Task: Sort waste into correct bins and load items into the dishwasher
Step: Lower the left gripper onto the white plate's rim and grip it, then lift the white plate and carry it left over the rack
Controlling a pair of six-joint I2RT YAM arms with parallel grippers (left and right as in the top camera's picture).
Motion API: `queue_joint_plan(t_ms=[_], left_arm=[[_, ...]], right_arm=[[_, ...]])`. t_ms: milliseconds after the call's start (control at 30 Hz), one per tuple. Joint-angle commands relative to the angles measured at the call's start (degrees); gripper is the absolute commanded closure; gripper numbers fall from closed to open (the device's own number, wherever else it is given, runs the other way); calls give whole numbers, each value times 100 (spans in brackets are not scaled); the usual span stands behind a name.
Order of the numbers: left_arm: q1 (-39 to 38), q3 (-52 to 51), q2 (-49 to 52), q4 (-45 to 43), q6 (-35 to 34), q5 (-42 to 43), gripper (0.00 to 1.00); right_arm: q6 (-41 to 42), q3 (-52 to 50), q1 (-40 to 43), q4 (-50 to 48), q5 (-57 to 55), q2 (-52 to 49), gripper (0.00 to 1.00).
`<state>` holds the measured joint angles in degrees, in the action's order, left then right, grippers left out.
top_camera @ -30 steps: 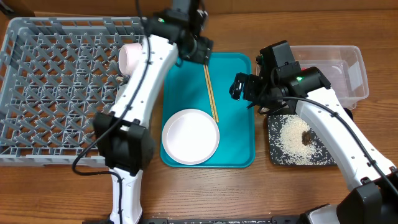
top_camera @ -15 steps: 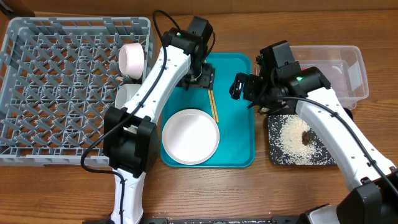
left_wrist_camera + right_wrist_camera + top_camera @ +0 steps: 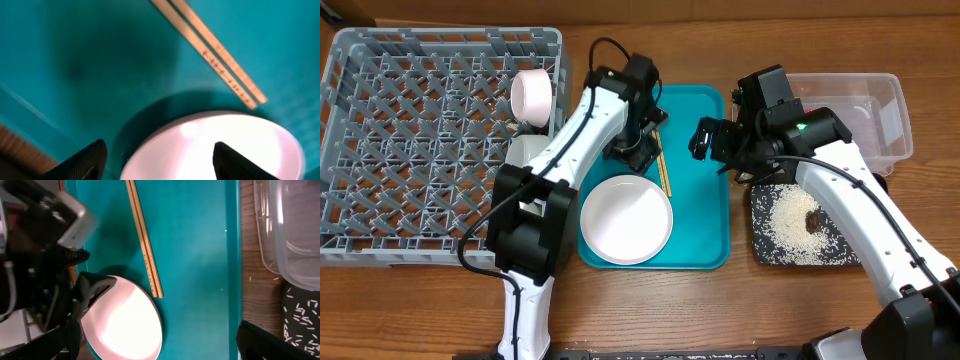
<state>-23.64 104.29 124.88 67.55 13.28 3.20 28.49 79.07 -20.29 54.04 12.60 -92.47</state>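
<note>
The white plate lies on the teal tray, with the wooden chopsticks beside it. My left gripper is open and empty, low over the plate's far rim; the plate shows between its fingers, with the chopsticks beyond. My right gripper is open and empty above the tray's right side; its view shows the plate and chopsticks. A white cup lies in the grey dish rack. Rice and a brown scrap lie in the black tray. The clear tub stands behind.
A white bowl sits at the rack's right edge, partly hidden by my left arm. The left arm crosses from the table front over the rack's corner. The clear tub lies at the right wrist view's right edge.
My left gripper has come forward from the tray's far edge along the chopsticks and lowered toward the plate's far rim. The right arm has not moved.
</note>
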Motion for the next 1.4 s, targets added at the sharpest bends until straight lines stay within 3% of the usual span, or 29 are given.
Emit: queue_joint_plan(t_ms=[0, 367, 567, 667, 767, 1133, 1367], left_arm=[[114, -415, 52, -407, 815, -22, 31], [122, -1036, 59, -785, 1104, -15, 45], [125, -1108, 59, -780, 1335, -26, 46], [122, -1108, 59, -758, 1331, -22, 65], [122, -1108, 59, -717, 1331, -24, 96], [122, -984, 59, -299, 1303, -164, 96], [203, 457, -59, 876, 822, -103, 96]], right_arm=[[0, 155, -26, -17, -59, 90, 0], [0, 155, -26, -17, -59, 90, 0], [0, 155, -26, -17, -59, 90, 0], [0, 155, -26, -17, -59, 90, 0], [0, 155, -26, -17, -59, 90, 0], [0, 155, -26, -15, -59, 90, 0], [0, 155, -26, -17, -59, 90, 0]])
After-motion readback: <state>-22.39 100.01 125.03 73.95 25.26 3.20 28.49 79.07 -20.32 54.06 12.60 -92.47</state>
